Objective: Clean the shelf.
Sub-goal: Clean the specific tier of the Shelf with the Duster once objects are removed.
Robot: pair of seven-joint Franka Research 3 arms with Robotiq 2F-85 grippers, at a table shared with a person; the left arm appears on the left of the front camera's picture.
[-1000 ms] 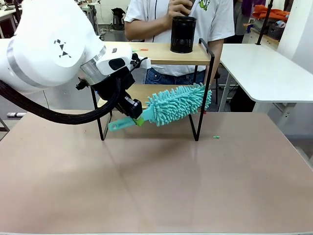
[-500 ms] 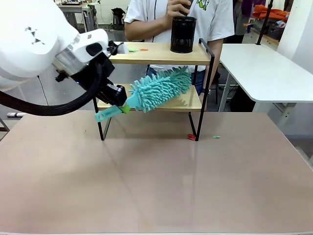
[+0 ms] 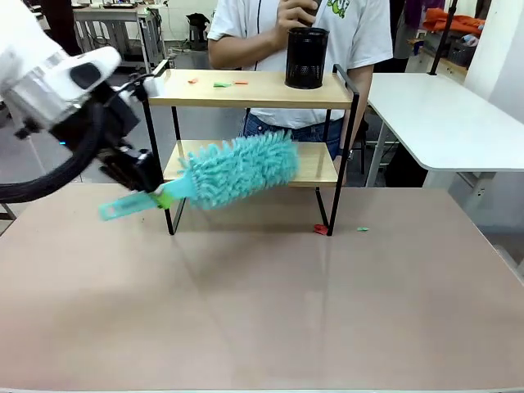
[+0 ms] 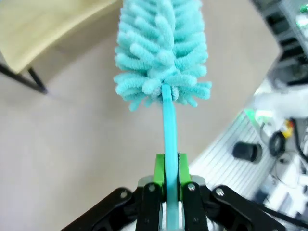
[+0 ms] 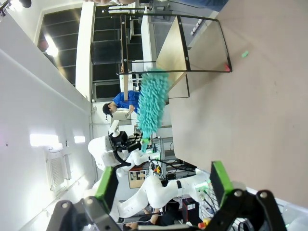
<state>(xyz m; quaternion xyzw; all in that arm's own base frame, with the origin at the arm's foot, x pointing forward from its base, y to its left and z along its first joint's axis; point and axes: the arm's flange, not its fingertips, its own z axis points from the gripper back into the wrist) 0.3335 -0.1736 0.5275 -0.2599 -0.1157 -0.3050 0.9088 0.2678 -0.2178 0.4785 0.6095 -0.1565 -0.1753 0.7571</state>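
Left jaws: clamped on the flat teal handle (image 4: 168,125) of the duster (image 3: 237,170), green pads (image 4: 159,168) pressed against either side of it. The grip sat partway along the handle, so the handle's free end (image 3: 121,210) stuck out down and to the left, past the jaws.

Duster: tilted, its fluffy teal head higher and toward the right. In the front view the head lay across the front edge of the left half of the shelf's lower board (image 3: 315,168). Could not tell whether the fibres touched the wood. In the left wrist view the head ran straight away from the jaws over the desk, a corner of a wooden board (image 4: 43,29) beside it.

Right jaws: spread wide, pads (image 5: 106,185) well apart, nothing between them. They hung above the desk, well away from the shelf.

Shelf (image 3: 254,88): stood upright on the desk (image 3: 270,311) at its far side, near the middle, black frame legs on the surface.

Top board: black mesh cup (image 3: 306,57) toward the right end, with a person's hand (image 3: 296,15) above it. Small green and orange scraps (image 3: 221,83) lay left of centre.

Desk: a red bit (image 3: 320,230) lay by the front right foot of the shelf, a green bit (image 3: 362,229) just right of it.

Person (image 3: 246,24): standing behind the shelf, in a white shirt.
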